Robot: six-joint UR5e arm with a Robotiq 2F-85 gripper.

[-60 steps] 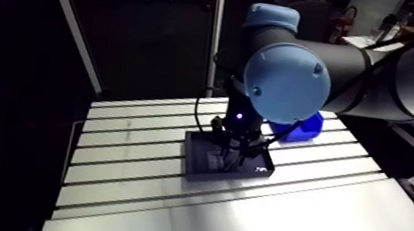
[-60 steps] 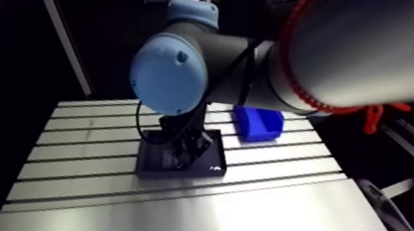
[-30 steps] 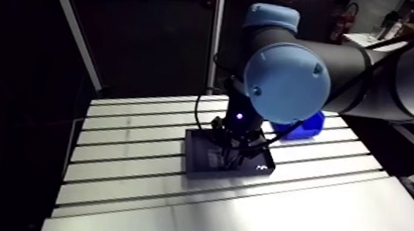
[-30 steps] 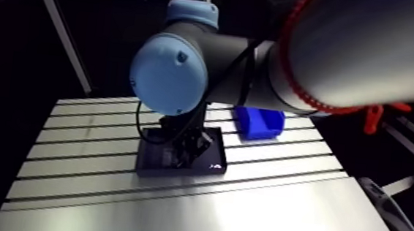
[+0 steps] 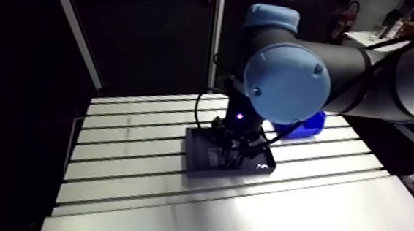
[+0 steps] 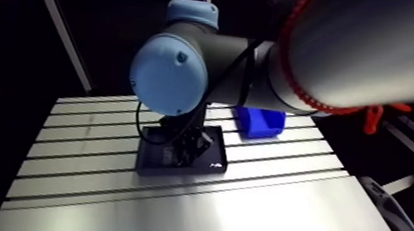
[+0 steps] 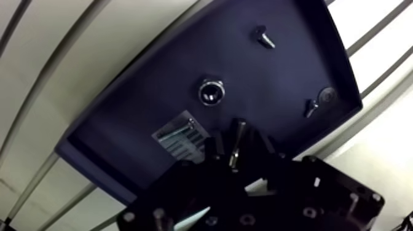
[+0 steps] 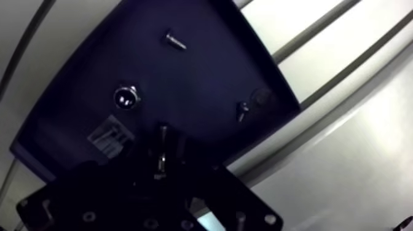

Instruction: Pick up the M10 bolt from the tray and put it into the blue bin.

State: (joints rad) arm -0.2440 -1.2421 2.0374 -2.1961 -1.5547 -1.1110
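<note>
Aluminium slots run across the table (image 5: 131, 168), and in the arm view you see the dark tray (image 5: 200, 162) lying at the middle of the frame with the wrist coming down over it. Right of the tray and a little higher in the frame stands the blue bin (image 6: 259, 122), apart from the tray and not touching it. From the wrist view you can read the gripper (image 7: 237, 130): its two dark fingers (image 7: 215, 146) are drawn in close, with the bolt (image 7: 236, 148) pinched between them. The bolt stands lengthwise along the fingers, over the tray floor and inside the rim; you cannot tell whether its tip touches the floor. Just beside the fingers a pale striped label (image 7: 177, 138) lies on the tray floor. Ahead of the gripper sits a round shiny part (image 7: 211, 92) with a dark middle, and further ahead lies a short bolt (image 7: 264, 37). Off to the side, near the tray's wall, you have a small screw (image 7: 311, 109) just beside a dull washer (image 7: 326, 95).
</note>
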